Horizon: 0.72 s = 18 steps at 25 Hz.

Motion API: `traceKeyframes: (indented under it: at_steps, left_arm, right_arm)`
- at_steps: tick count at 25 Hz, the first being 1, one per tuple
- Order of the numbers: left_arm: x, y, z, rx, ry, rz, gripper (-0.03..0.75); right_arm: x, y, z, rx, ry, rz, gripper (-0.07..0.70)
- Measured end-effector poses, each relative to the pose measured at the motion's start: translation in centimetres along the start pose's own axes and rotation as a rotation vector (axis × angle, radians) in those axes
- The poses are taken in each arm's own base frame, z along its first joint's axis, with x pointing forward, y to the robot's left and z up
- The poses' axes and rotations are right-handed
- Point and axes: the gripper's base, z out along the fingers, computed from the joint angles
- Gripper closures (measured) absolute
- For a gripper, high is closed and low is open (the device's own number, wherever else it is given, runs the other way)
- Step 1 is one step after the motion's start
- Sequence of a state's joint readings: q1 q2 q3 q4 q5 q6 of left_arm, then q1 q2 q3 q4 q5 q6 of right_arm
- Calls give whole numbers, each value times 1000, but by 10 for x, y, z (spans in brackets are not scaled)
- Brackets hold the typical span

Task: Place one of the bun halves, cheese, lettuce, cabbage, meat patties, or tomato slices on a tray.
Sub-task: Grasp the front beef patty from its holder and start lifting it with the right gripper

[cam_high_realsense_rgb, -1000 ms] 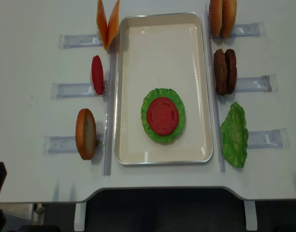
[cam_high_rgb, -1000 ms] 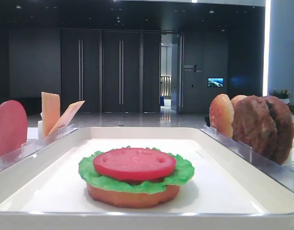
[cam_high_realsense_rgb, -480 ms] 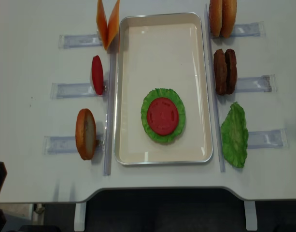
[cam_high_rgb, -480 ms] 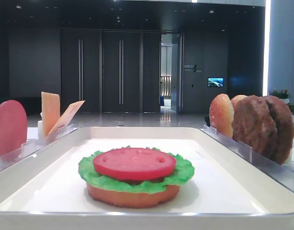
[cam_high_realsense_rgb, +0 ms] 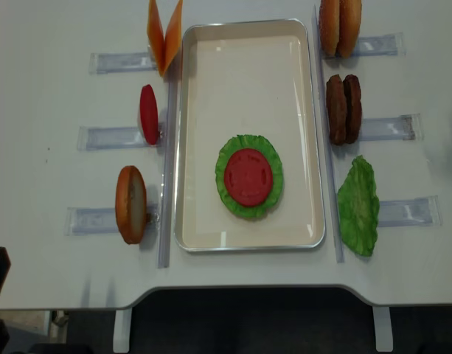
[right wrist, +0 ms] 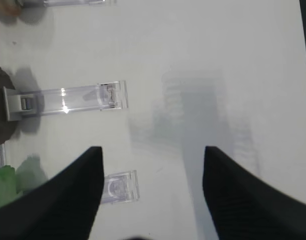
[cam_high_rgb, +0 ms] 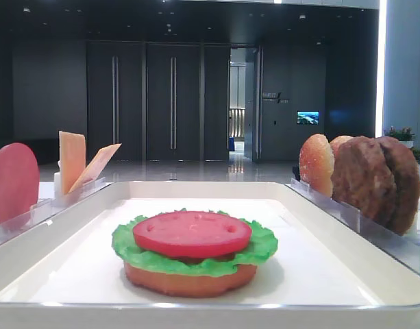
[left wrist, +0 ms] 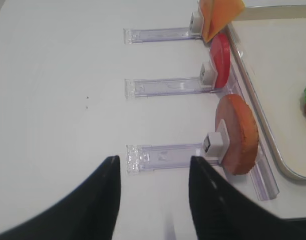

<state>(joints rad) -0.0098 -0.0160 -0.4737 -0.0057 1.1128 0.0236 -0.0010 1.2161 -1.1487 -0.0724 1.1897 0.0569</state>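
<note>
Near the tray's [cam_high_realsense_rgb: 189, 133] six o'clock end, a tomato slice [cam_high_realsense_rgb: 248, 177] tops lettuce [cam_high_realsense_rgb: 233, 200]; at three o'clock stand the meat patties [cam_high_realsense_rgb: 343, 108]. Both the right gripper [right wrist: 153, 170] and left gripper [left wrist: 153, 180] are partly open, empty.

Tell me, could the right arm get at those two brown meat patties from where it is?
Probably yes. The right tool hangs open over bare table, and the meat patties stand upright in their rack on that same side with nothing over them.
</note>
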Motion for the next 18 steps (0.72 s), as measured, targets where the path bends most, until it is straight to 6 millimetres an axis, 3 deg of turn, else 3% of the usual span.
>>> traceKeyframes:
  at_steps: [9,15,18]
  left_arm:
    - [0,0,0,0,0,0,370]
    - [0,0,0,0,0,0,370]
    - [0,0,0,0,0,0,370]
  right_arm:
    - [-15,9,0,-90,20,28,216]
    - [-18,33,1,-223,44,21,216]
    - [-19,55,8,-252,80,-27,216]
